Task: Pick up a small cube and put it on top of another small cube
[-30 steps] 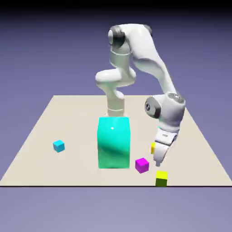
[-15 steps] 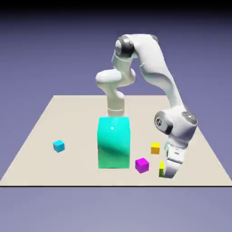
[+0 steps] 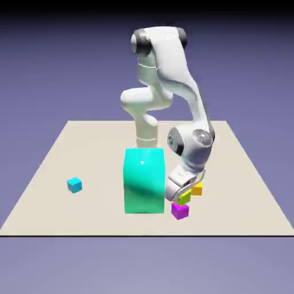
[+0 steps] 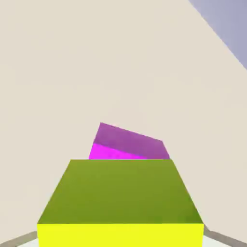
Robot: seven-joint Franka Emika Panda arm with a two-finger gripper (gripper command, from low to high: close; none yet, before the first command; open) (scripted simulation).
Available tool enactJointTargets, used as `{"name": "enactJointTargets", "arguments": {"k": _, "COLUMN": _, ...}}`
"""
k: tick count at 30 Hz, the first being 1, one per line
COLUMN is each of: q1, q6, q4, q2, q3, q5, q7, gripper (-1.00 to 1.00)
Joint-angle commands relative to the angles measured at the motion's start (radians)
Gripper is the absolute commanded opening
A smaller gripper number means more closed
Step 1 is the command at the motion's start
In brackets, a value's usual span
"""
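Observation:
My gripper (image 3: 181, 197) is shut on the lime-yellow cube (image 3: 184, 198), held just above the magenta-purple cube (image 3: 180, 211) near the table's front edge in the exterior view. In the hand view the lime-yellow cube (image 4: 120, 205) fills the bottom between the finger tips (image 4: 19, 239), and the magenta-purple cube (image 4: 128, 143) shows just beyond it on the table. Whether the two cubes touch cannot be told.
A big teal block (image 3: 143, 180) stands close to the exterior view's left of the gripper. An orange-yellow small cube (image 3: 197, 189) lies right behind the hand. A cyan small cube (image 3: 74, 184) sits far to the left on the beige table (image 3: 86, 149).
The gripper closed on the lime-yellow cube at the front edge, lifted it and carried it toward the exterior view's left, to just above the magenta-purple cube.

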Motion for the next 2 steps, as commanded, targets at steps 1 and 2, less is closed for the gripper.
{"name": "enactJointTargets", "arguments": {"k": 1, "q1": -0.001, "q6": -0.043, "q4": 0.009, "q2": -0.035, "q3": 0.006, "q5": 0.011, "q7": -0.008, "gripper": 1.0}}
{"name": "enactJointTargets", "arguments": {"k": 2, "q1": -0.002, "q6": -0.087, "q4": 0.018, "q2": -0.07, "q3": 0.012, "q5": 0.022, "q7": -0.017, "gripper": 1.0}}
